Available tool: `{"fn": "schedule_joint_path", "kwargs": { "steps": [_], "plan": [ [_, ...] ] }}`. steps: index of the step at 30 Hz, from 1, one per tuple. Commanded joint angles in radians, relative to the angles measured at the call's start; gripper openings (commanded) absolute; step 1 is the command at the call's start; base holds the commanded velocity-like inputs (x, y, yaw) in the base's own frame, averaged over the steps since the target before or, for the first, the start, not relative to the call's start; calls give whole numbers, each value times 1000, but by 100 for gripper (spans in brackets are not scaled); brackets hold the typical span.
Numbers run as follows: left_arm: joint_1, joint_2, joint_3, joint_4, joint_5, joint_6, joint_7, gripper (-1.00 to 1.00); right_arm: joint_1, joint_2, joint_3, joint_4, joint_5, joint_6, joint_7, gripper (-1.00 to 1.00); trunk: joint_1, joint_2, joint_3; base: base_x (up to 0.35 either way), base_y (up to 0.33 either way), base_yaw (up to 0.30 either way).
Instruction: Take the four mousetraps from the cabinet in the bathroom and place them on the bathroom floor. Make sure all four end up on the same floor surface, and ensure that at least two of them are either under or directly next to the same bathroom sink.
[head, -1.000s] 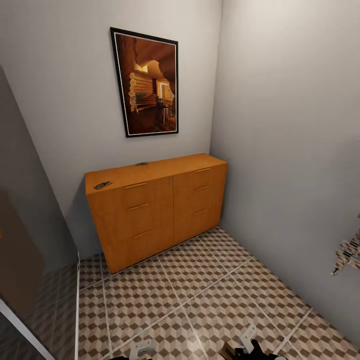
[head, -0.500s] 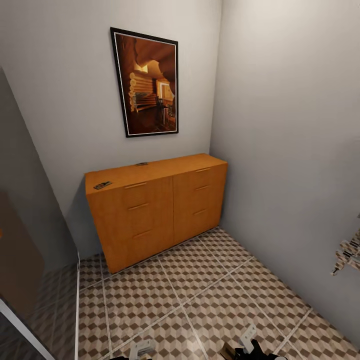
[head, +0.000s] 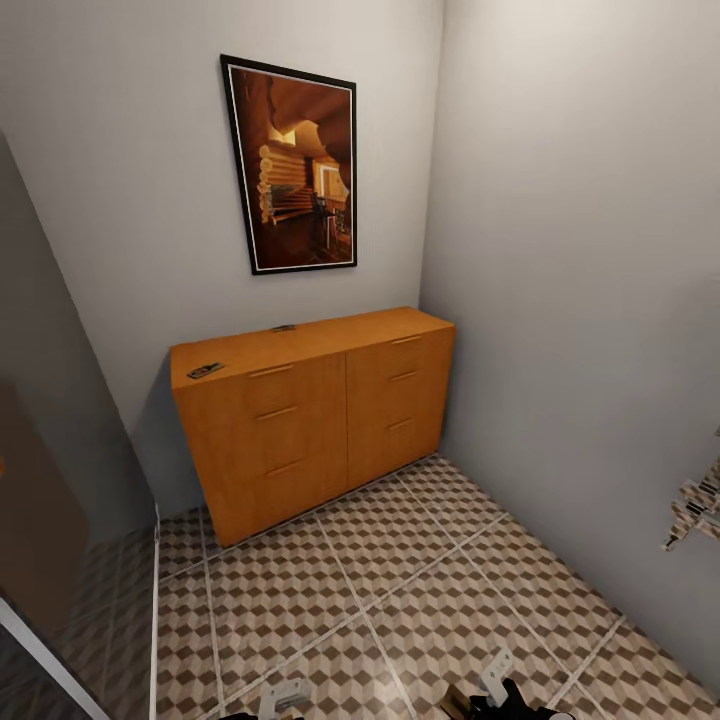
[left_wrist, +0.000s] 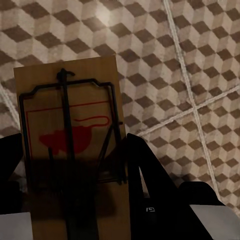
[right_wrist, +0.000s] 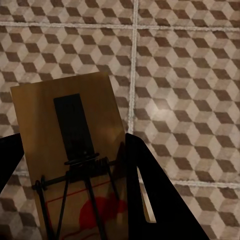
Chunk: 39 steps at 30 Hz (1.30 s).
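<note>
A mousetrap (left_wrist: 70, 145) is clamped in the left tool (left_wrist: 75, 165) and another (right_wrist: 70, 165) in the right tool (right_wrist: 75, 170), above the bathroom floor (right_wrist: 190, 75). Two remain on the cabinet (head: 310, 420). Carriage to the sink is judged next

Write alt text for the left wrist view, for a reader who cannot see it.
A tan wooden mousetrap with dark wire and a red mouse outline sits gripped between the two black fingers of the left hand. Beneath it lies the bathroom floor, tiled in a brown, beige and white cube pattern with pale grout lines.
</note>
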Motion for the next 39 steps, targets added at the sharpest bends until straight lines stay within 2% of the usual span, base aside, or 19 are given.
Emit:
{"fn": "schedule_joint_path", "kwargs": {
  "steps": [1,19,39],
  "plan": [
    [-1,0,-1,2,4,1,-3,-100,-1,0,8,0,-11,-2,4,-100,0,-1,-1,0,0,0],
    [-1,11,-1,3,5,1,-1,-100,-1,-1,8,1,-12,-2,5,-100,0,-1,-1,0,0,-11],
    [13,13,-1,4,2,1,1,-100,-1,-1,8,2,-13,-1,7,-100,0,-1,4,0,0,-278]
  ]
}}
